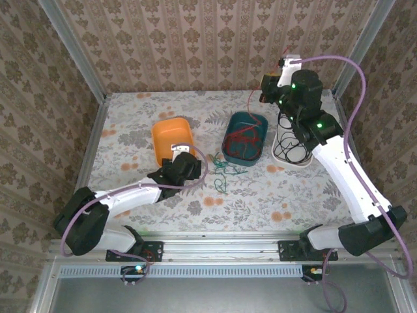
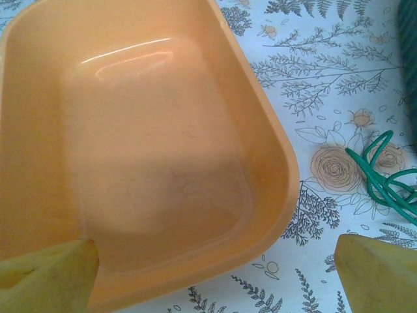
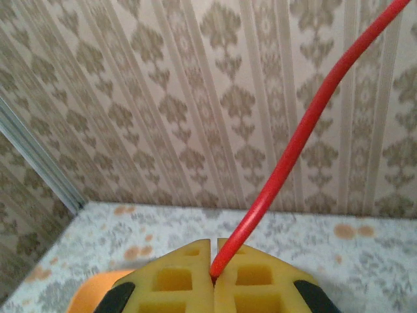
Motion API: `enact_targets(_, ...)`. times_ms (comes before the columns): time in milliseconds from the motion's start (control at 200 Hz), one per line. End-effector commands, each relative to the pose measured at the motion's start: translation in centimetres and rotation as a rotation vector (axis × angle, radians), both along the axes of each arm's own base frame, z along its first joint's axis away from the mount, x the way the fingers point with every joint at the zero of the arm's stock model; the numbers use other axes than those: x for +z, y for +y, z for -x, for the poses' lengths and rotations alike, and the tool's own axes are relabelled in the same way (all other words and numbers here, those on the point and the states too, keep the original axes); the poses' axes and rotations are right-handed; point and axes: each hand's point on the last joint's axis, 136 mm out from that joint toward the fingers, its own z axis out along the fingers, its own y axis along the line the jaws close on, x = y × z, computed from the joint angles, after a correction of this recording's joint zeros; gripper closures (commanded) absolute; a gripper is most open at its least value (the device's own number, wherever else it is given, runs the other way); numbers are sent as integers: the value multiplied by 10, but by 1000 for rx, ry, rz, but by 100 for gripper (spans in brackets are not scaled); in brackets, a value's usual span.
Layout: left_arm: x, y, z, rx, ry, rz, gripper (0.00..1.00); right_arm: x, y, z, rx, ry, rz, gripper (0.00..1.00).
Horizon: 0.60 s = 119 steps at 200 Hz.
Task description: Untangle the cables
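Observation:
My right gripper (image 1: 263,93) is raised high at the back right, shut on a red cable (image 3: 300,137) that sticks up from between its yellow pads (image 3: 176,280). From there the red cable (image 1: 250,104) hangs down into a teal tray (image 1: 259,120), where more red wire lies coiled. A green cable (image 1: 225,171) lies loose on the table between the trays; it is the green cable (image 2: 381,186) at the right edge of the left wrist view. My left gripper (image 2: 215,290) is open at the near rim of the orange tray (image 2: 280,169), holding nothing.
The orange tray (image 1: 158,140) has nothing in it. A white tray (image 1: 281,158) with black cables (image 1: 291,147) sits at the right, below the right arm. Patterned walls close in the table on three sides.

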Motion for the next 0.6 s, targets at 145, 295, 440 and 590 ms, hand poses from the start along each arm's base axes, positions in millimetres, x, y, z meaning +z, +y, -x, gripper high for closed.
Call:
enact_targets(145, 1, -9, -2, -26, -3, 0, 5, 9, -19, -12, -94, -38, 43, 100)
enact_targets(295, 4, -9, -3, -25, -8, 3, 5, -36, -9, -41, -101, 49, 30, 100)
enact_targets(440, 6, -7, -3, -21, -12, 3, 5, -73, -3, -62, -108, 119, 29, 100)
enact_targets(590, 6, -6, -1, -16, -12, 5, 5, -97, -2, -71, -119, 163, 54, 100)
